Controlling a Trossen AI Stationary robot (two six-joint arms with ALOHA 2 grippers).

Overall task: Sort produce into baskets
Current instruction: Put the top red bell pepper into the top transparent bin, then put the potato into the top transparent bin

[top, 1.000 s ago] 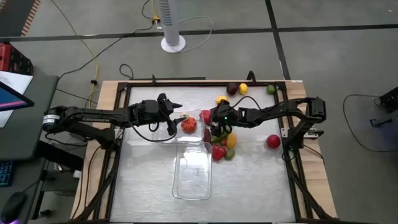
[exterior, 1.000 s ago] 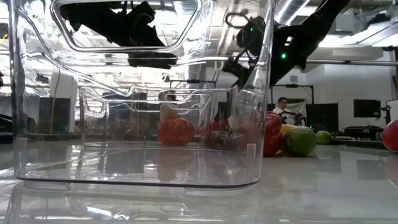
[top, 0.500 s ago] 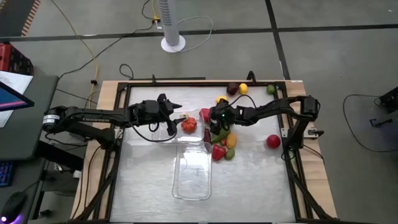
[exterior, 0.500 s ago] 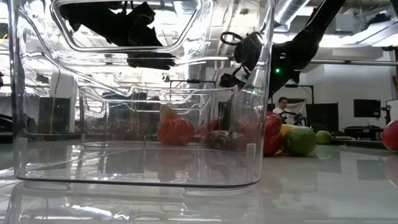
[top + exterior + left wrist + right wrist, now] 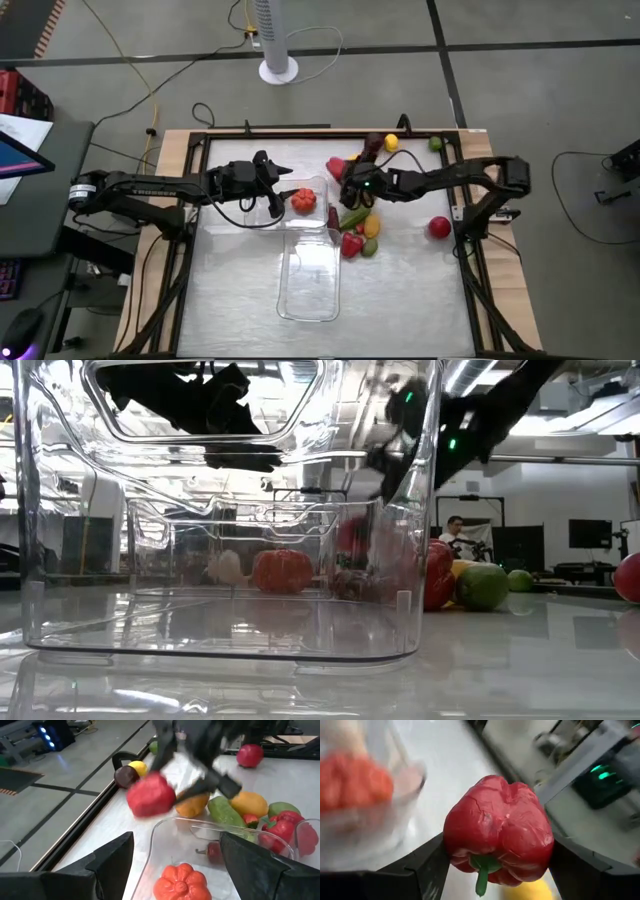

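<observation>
Right gripper (image 5: 495,870) squeezed tight on shiny red toy pepper (image 5: 498,832), up above table beside clear plastic basket (image 5: 308,290), ready for dropping in. Left gripper (image 5: 172,865) wide open, nothing held, waiting over basket with orange toy pumpkin (image 5: 181,883).

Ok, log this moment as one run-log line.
right gripper: shut on red bell pepper, lifted beside far basket | left gripper: open, above far basket | orange pumpkin: in far basket | near basket: empty

Two slim black jointed arms (image 5: 150,185) (green status light glowing on the right one (image 5: 430,180)), thin looped cables.
</observation>
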